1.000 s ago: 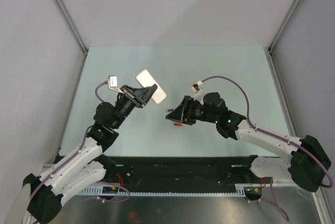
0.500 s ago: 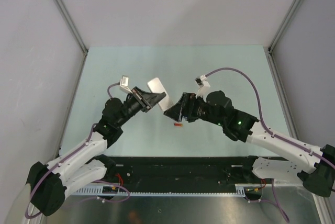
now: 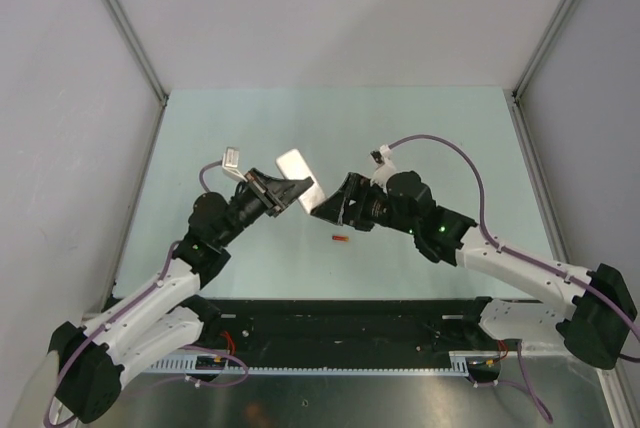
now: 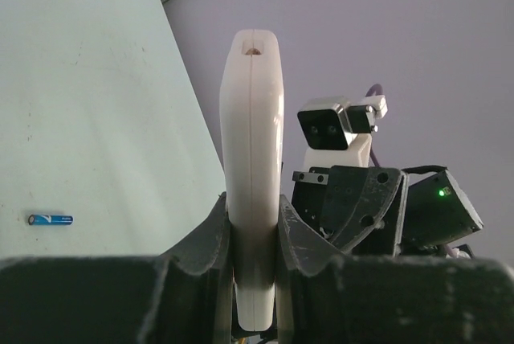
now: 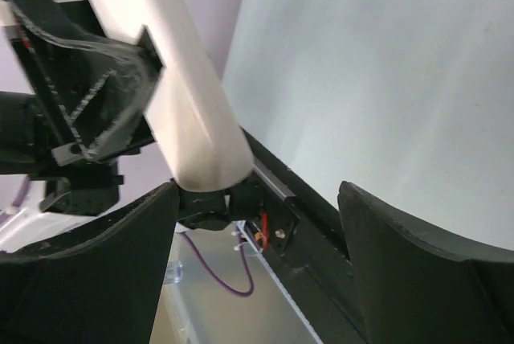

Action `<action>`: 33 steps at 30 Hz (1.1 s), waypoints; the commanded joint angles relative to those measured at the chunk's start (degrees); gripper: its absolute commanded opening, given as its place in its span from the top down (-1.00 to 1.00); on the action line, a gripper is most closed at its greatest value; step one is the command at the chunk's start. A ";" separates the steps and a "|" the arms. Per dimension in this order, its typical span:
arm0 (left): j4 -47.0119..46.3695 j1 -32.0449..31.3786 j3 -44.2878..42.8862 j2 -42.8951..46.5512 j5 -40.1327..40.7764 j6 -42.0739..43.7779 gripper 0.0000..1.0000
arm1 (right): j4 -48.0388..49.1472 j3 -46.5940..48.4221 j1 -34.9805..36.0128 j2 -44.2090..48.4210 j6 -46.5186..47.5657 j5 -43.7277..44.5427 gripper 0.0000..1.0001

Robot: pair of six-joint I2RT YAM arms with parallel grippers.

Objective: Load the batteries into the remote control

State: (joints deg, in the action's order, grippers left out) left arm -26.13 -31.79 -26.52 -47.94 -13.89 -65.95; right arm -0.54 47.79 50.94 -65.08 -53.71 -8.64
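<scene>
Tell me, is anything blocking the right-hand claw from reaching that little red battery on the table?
Nothing visible does. The orange-red battery lies alone on the table, just nearer the arm bases than the open right gripper. The remote control, clamped in the left gripper, is farther back, not over the battery.

The remote control (image 4: 252, 183) is seen edge-on and upright, clamped between the fingers (image 4: 210, 238) of the left gripper (image 4: 254, 235). A blue battery (image 4: 50, 219) is spotted lying on the table (image 4: 96, 119), well off to the left. Behind, the right arm's wrist camera (image 4: 325, 129) is faced, a green light (image 4: 442, 192) lit beside it.
</scene>
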 commanded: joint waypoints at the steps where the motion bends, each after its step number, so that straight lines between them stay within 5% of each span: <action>1: -2.61 0.24 -0.20 0.75 -0.96 -0.58 1.00 | 10.81 0.02 -0.40 -0.57 -4.02 -3.48 -0.67; 23: -2.61 0.06 0.07 1.45 -0.88 -0.58 1.00 | 17.85 -1.91 -2.60 -3.83 -7.02 -6.56 0.13; 33: -2.61 0.06 0.86 2.41 -0.70 -0.67 1.00 | 19.96 -2.17 -2.95 -5.32 -8.60 -6.38 0.05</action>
State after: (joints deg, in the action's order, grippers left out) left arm -26.39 -31.70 -25.93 -47.09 -13.87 -66.04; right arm 15.92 45.76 48.25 -69.56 -61.47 -14.76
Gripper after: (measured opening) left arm 0.220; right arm 0.471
